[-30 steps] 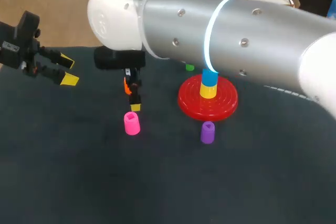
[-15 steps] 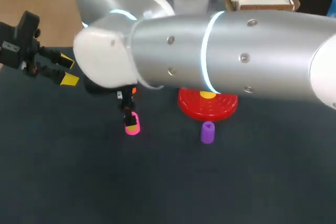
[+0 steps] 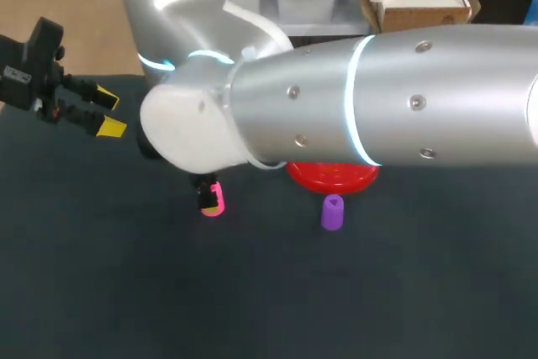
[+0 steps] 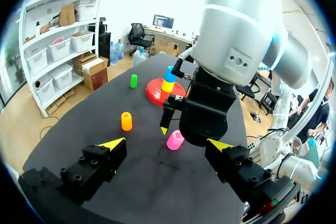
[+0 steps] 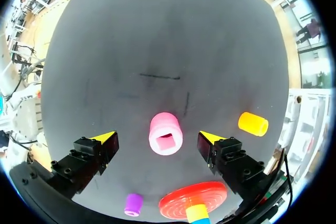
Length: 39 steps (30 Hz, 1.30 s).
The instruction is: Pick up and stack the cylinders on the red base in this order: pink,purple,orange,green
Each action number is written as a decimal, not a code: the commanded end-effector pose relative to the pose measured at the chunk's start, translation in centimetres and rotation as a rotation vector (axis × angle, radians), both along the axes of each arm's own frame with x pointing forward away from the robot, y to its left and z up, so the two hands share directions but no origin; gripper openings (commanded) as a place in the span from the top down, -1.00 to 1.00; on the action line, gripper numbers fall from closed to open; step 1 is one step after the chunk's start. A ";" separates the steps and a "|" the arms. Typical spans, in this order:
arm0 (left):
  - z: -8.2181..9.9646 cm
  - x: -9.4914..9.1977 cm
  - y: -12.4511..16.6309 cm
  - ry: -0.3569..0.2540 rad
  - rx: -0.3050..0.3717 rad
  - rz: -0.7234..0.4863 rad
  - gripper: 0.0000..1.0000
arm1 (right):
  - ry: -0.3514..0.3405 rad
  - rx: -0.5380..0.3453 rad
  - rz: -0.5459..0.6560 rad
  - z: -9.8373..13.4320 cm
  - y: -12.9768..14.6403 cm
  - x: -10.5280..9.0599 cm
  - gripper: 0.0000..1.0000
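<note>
The pink cylinder (image 5: pixel 166 134) stands upright on the dark table, directly under my right gripper (image 5: pixel 157 138), whose open fingers straddle it without touching. In the head view my right arm (image 3: pixel 378 98) crosses from the right and hides most of the pink cylinder (image 3: pixel 213 199). The purple cylinder (image 3: pixel 333 212) stands just in front of the red base (image 3: pixel 332 177). The orange cylinder (image 4: pixel 126 120) and green cylinder (image 4: pixel 133 81) stand apart from the base. My left gripper (image 3: pixel 109 113) hangs open and empty at the far left.
A yellow cylinder with a blue one on top (image 4: pixel 168 80) sits on the red base's peg (image 4: pixel 155 92). The table's near half is bare dark cloth (image 3: pixel 269 292).
My right arm has swung forward and down over the pink cylinder, and now covers the base's stack in the head view. The left arm has not moved.
</note>
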State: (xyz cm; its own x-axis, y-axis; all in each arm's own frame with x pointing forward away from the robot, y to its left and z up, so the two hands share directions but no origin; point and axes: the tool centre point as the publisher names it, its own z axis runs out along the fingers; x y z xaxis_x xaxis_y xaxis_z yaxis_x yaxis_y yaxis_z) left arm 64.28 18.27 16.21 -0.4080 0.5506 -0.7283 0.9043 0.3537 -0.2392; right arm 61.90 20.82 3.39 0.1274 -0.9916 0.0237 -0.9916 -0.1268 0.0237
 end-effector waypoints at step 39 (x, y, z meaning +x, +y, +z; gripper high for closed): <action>-0.1 0.0 0.1 -0.003 -0.002 0.000 -1.00 | -0.182 0.061 -0.341 9.9 -7.6 6.1 1.00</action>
State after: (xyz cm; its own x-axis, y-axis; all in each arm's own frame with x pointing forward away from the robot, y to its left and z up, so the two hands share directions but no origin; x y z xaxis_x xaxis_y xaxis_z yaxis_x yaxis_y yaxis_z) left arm 64.28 18.27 16.21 -0.4080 0.5505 -0.7284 0.9043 0.3537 -0.2391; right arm 68.38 16.60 10.96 -0.1717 -0.9851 0.0104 -0.9754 0.1685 -0.1418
